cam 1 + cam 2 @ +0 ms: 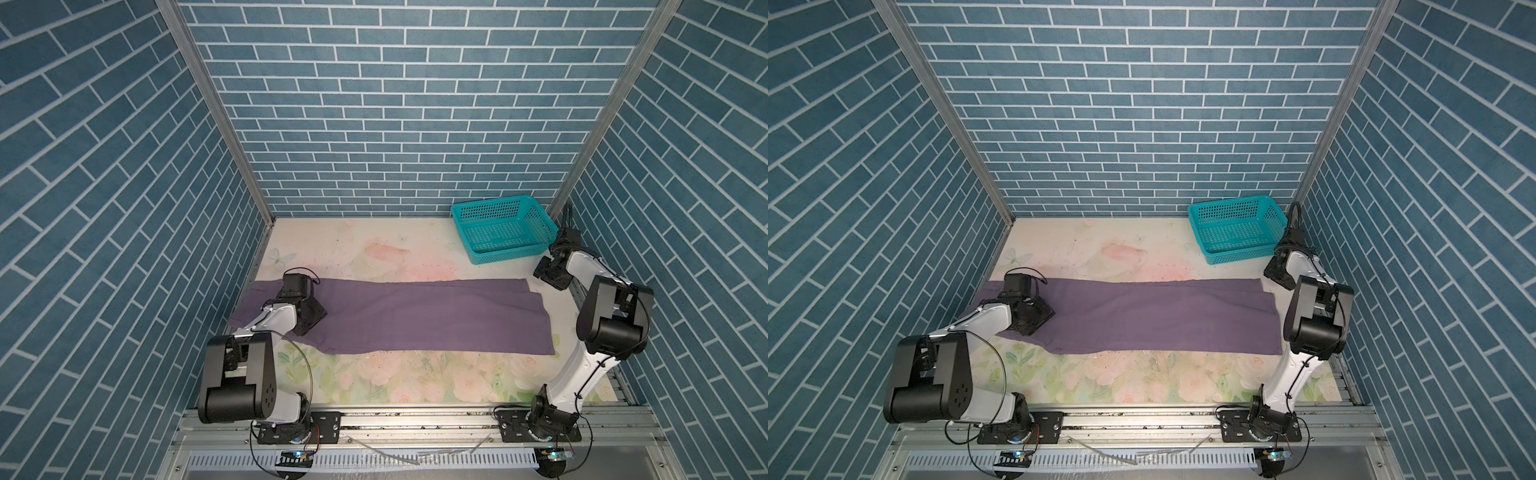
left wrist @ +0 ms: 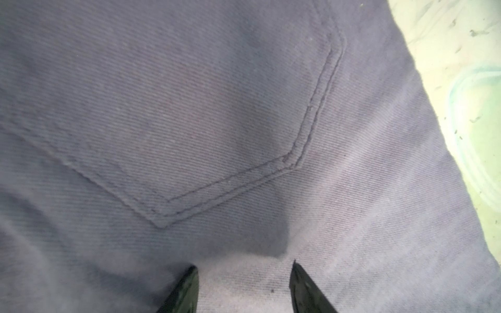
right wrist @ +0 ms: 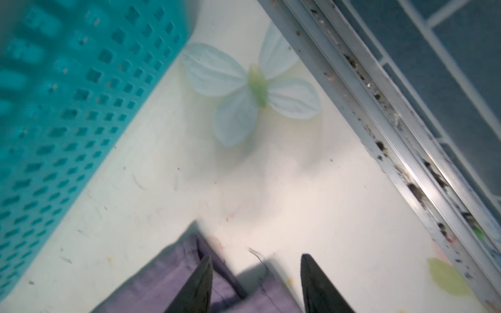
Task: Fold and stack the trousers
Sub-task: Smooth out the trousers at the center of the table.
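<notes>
Purple trousers (image 1: 399, 316) lie flat across the table (image 1: 415, 374), waist on the left, hems on the right; the left gripper (image 2: 244, 267) hovers half-open over the back pocket (image 2: 217, 135), holding nothing; the right gripper (image 3: 256, 260), also parted and empty, stands over the hem corner; I think it should pinch both layers; the side rail (image 3: 379, 122) is near, bare table lies beyond, the basket (image 1: 515, 249) is farthest.

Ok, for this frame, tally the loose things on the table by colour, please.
Purple: 1, the trousers, laid out flat across the table
Teal: 1, the basket, empty, in the far corner by the right arm
Total: 2
</notes>
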Action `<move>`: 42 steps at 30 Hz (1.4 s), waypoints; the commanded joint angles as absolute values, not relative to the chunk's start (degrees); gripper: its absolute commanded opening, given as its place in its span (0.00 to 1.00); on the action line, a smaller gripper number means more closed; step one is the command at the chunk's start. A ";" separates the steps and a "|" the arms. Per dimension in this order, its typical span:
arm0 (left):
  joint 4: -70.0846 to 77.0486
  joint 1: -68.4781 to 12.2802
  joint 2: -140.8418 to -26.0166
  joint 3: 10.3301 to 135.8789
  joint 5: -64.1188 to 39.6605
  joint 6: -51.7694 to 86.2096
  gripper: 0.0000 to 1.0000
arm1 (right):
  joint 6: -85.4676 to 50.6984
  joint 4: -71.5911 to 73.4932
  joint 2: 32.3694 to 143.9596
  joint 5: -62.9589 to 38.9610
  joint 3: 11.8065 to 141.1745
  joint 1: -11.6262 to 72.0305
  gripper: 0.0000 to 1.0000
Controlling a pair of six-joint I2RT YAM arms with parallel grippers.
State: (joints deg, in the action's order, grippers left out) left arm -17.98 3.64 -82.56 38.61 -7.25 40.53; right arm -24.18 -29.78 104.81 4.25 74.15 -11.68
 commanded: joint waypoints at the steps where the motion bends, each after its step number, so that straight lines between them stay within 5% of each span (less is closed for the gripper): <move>1: -17.89 3.93 -85.17 35.64 -9.52 39.75 0.55 | -26.16 -32.37 99.06 3.72 68.76 -11.69 0.55; 19: -17.22 3.95 -87.10 36.55 -10.10 38.28 0.54 | -28.83 -31.73 109.39 0.18 71.19 -11.69 0.45; 26: -17.08 3.96 -87.80 36.59 -10.05 38.21 0.54 | -28.74 -31.88 109.14 1.70 71.75 -11.62 0.00; 42: -17.41 3.95 -86.94 36.03 -9.74 38.39 0.54 | -28.39 -36.13 102.43 5.92 82.48 -12.13 0.00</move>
